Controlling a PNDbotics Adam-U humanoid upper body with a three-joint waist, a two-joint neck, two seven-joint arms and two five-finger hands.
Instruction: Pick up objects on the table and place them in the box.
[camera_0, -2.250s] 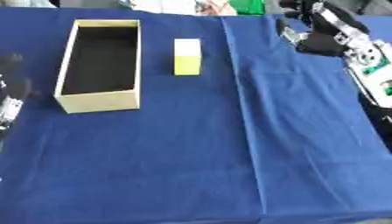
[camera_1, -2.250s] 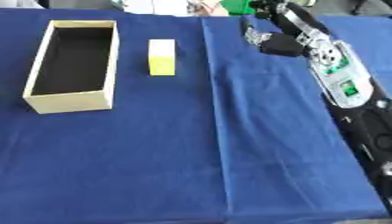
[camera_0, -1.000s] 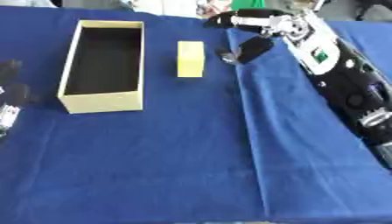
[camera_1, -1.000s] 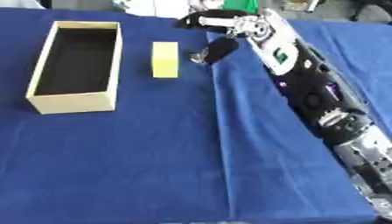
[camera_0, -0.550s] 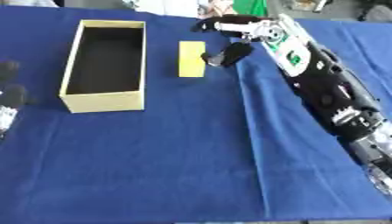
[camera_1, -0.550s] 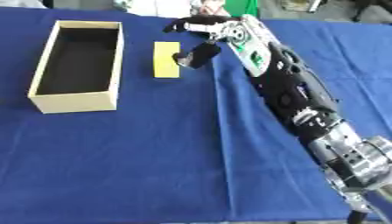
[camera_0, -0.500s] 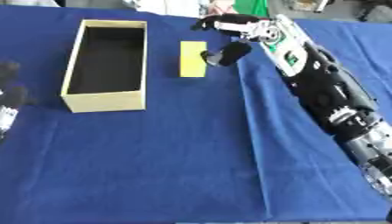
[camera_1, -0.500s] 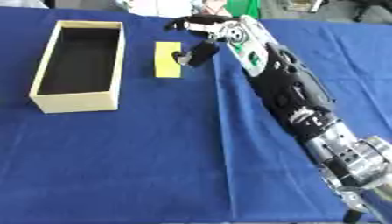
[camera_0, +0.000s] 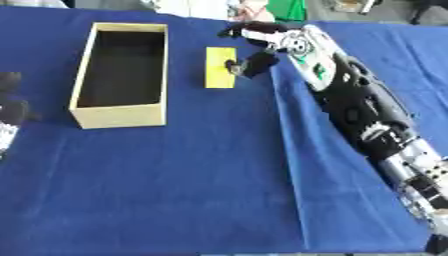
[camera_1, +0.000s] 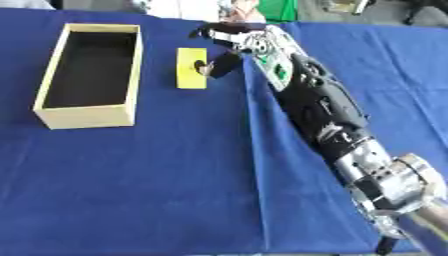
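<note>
Blue cloth (camera_0: 201, 190) covers the whole table, flat apart from one long crease running down its middle. On it, toward the far left, stands the box (camera_0: 117, 115) — an open, pale cream rectangle with a dark, empty inside, long axis pointing away from the robot. The right arm reaches across from the lower right corner to the far middle of the table. Just right of the box, apart from it, lies the yellow block (camera_0: 220, 67), small and roughly cube-shaped.

The right hand (camera_0: 255, 54) is at the block's right edge, fingers spread apart and bent downward, with one fingertip (camera_0: 233, 65) touching or nearly touching that edge; nothing is pinched yet. The left hand (camera_0: 7, 117) shows only as a dark shape at the left edge, and I cannot tell how its fingers stand.

By its look the block is probably light and rigid, with clean square faces — perhaps foam or painted wood. It stands about as tall as it is wide, so the likely grasp is across its width, thumb on one side and fingers on the other, near the middle so it does not tip on the way to the box.
</note>
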